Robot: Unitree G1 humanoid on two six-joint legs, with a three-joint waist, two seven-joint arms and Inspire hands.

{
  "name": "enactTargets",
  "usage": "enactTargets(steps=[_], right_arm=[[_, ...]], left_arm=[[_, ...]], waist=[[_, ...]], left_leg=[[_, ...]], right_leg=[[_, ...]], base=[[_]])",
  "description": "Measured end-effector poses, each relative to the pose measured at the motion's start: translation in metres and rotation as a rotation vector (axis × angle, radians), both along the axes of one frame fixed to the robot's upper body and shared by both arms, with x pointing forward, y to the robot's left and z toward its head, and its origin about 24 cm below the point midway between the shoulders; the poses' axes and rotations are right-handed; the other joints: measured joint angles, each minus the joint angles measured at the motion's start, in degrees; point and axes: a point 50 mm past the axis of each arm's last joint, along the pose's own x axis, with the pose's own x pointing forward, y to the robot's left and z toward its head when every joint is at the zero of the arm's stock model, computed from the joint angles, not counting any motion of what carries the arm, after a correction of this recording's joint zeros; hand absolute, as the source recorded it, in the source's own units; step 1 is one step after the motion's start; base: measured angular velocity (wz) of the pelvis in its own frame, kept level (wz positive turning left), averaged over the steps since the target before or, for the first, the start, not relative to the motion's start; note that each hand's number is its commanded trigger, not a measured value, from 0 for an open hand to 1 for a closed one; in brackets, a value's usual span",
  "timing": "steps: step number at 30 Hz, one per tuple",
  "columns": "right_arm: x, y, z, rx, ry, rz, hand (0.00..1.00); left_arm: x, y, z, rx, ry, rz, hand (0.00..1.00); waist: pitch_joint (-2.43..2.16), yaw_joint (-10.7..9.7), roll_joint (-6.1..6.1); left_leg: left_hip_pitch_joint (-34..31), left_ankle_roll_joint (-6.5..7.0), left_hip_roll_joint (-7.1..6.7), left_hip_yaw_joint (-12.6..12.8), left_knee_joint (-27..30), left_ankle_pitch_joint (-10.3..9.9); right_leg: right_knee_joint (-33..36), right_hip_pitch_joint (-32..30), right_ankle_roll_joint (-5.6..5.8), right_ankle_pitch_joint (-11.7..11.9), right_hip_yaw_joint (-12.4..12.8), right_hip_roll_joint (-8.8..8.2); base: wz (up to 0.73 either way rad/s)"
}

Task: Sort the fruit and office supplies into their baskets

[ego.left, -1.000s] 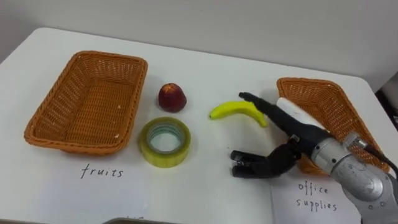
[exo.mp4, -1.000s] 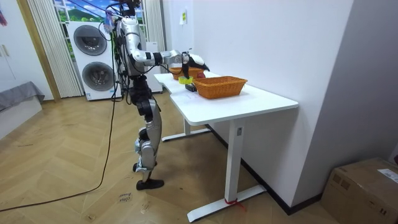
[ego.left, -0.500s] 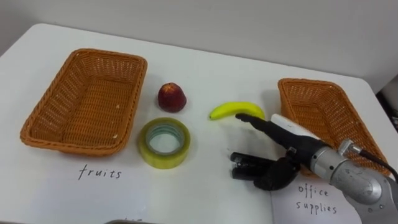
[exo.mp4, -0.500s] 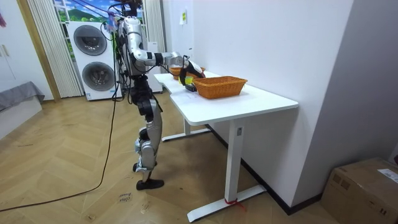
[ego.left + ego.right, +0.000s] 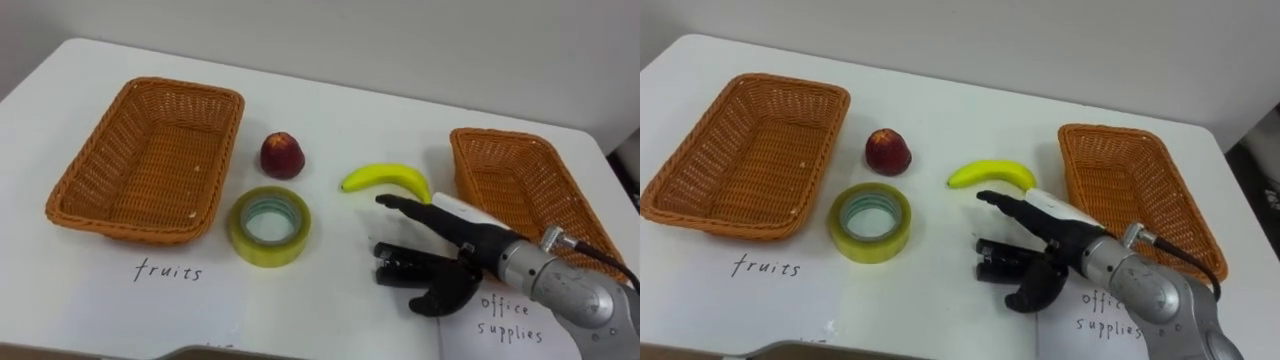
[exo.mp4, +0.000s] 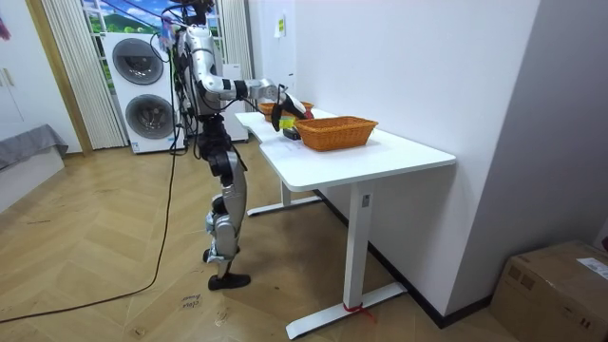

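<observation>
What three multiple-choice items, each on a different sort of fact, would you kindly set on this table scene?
1. How many things lie in the fruits basket and the office supplies basket together? A none; B one; C two.
2. Where is the tape roll? A in a basket; B on the table, in front of the apple; C in the hand.
3. How is the right hand? A shut on a fruit; B shut on the tape roll; C open.
Key: 1 A, both baskets' weave is bare; 2 B, it lies flat just nearer than the apple; 3 C, its fingers reach straight out over the table, holding nothing.
</observation>
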Motion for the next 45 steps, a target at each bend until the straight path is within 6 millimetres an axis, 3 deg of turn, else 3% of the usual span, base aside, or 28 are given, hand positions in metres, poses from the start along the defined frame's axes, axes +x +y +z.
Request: enactTargets(steps=[8,26,45], right_arm=[[-0.001,-0.007,-0.013,-0.079,0.047,-0.040,0.00],[0.000,-0.012,-0.021,-0.110,0.039,-0.144,0.00],[0.001,-0.007,-0.023,-0.158,0.046,-0.124,0.00]], left_arm=[[-0.002,0.001,0.000,0.016,0.002,0.009,0.00],[-0.003,0.002,-0.001,0.036,0.030,0.017,0.00],[0.009,-0.003,0.003,0.052,-0.019,-0.019,0.00]], waist=[[0.19,0.2,0.23],[0.15,0.1,0.36],[-0.10,1.5,0.78]], left_leg=[[-0.1,0.00,-0.01,0.0,0.0,0.0],[0.0,0.01,-0.08,-0.6,0.1,0.0],[-0.1,0.07,-0.01,-0.8,0.3,-0.1]], right_leg=[[-0.2,-0.1,0.01,0.0,0.2,0.01],[-0.9,1.0,0.12,0.1,-0.1,0.11],[-0.8,1.0,0.05,0.4,-0.6,0.17]], base=[[0.00],[0.01],[0.00]])
